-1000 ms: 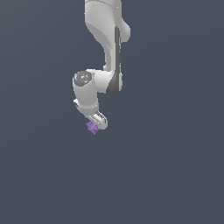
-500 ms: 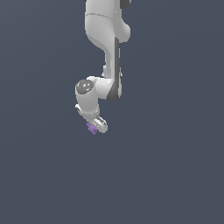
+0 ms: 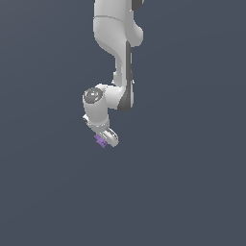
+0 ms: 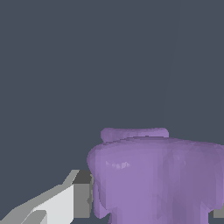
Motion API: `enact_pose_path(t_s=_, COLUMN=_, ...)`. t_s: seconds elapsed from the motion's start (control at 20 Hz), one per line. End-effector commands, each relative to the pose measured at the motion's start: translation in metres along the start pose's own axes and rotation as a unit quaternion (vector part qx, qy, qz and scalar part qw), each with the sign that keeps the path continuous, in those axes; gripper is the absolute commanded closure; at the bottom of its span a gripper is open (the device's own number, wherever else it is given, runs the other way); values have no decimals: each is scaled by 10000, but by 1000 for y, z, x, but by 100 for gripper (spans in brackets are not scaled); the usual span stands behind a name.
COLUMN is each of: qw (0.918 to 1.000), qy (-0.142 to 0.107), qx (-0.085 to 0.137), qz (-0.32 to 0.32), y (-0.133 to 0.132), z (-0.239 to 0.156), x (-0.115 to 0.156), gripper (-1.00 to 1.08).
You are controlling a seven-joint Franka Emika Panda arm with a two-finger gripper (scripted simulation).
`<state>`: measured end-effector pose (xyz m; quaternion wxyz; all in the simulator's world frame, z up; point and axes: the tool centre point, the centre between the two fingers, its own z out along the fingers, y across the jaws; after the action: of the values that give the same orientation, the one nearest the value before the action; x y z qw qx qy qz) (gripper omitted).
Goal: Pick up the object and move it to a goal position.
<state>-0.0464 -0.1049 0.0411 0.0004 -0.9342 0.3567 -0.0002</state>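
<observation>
The object (image 3: 100,141) is a small light-purple notched piece. It sits at the tip of my white gripper (image 3: 104,140), below the arm in the exterior view. In the wrist view the object (image 4: 153,175) fills the space between my fingers, and one finger's dark pad (image 4: 82,194) presses against its side. The other finger is mostly hidden behind the piece. My gripper is shut on the object, which still rests on the ground. No goal marker shows.
The white arm (image 3: 115,57) hangs down from the top of the exterior view. All around is a plain dark grey-blue ground with no other objects or edges in sight.
The arm's wrist and gripper have shifted slightly to the exterior view's right and a little down, while the purple object has stayed in place.
</observation>
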Motion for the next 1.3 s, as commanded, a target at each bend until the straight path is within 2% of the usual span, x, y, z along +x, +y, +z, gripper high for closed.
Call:
enact_pose_path(t_s=0.0, qw=10000, qy=-1, qx=-4, qz=4, y=1, z=1, x=0, gripper=108)
enact_pose_path(t_s=0.3, qw=10000, qy=0, qx=0, qz=-1, y=2, z=-8, x=3, gripper=108)
enact_pose_path(t_s=0.6, qw=10000, qy=-1, qx=0, qz=3, y=8, z=-37, x=12, gripper=108)
enact_pose_path(t_s=1.25, qw=10000, qy=0, qx=-4, qz=8, y=32, z=-159, x=54, gripper=108)
